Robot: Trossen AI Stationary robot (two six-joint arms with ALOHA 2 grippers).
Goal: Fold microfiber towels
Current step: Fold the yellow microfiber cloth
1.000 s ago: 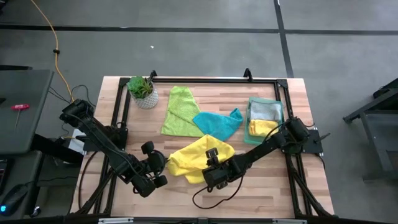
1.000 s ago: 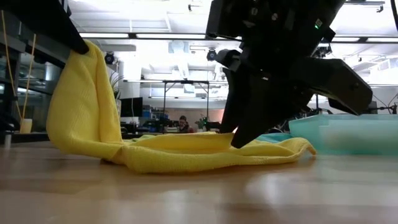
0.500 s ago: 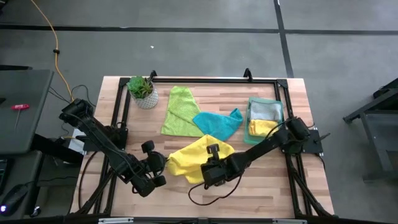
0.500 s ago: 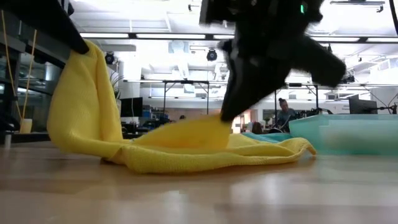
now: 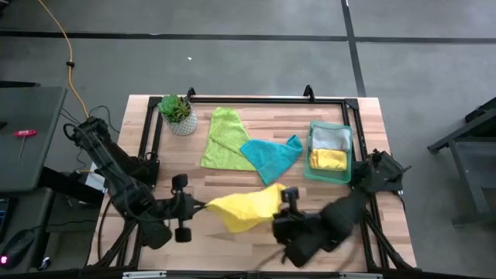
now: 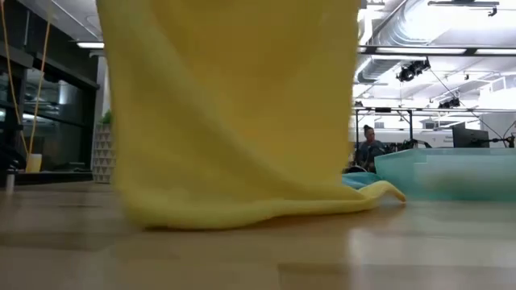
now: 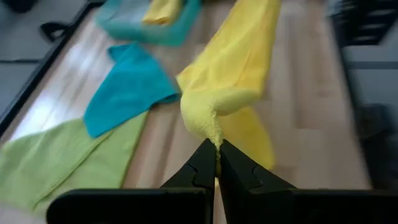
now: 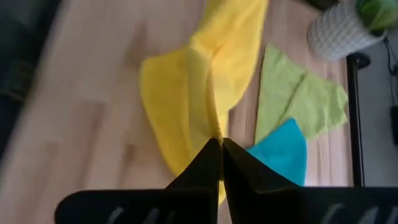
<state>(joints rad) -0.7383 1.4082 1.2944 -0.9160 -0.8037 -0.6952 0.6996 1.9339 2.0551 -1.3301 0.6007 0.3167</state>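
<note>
The yellow towel [image 5: 244, 209] hangs between my two grippers near the table's front edge. In the low view it [image 6: 234, 113] fills much of the picture, and its lower fold [image 6: 242, 211] lies on the wood. My left gripper [image 5: 198, 207] is shut on its left end. My right gripper [image 5: 282, 198] is shut on its right end. A lime green towel [image 5: 223, 138] and a teal towel [image 5: 271, 153] lie flat farther back, the teal one overlapping the green one's edge. My left gripper pinches a bunched corner [image 7: 210, 132] of the yellow towel between its two fingers, slanting down from the table's left. The cloth runs away from the fingers toward the other arm and sags. How many layers are held cannot be told. My right gripper pinches the towel's opposite end [image 8: 214, 134] between its two fingers, coming from the table's right. The cloth hangs below and ahead of the fingers in loose folds, slack. The fingers hide the exact edge.
A translucent green tray [image 5: 312, 147] at the right holds folded grey and yellow towels. A potted plant [image 5: 177, 112] stands at the far left corner. A black frame rail [image 5: 256, 99] runs along the far edge. People show in the room behind the table.
My right gripper has shut on the yellow towel and risen with it, drawing back toward the table's right and near edge. My left gripper has risen too. The towel, held up only at its left end before, now hangs spread between the two grippers with only its lower fold on the table.
</note>
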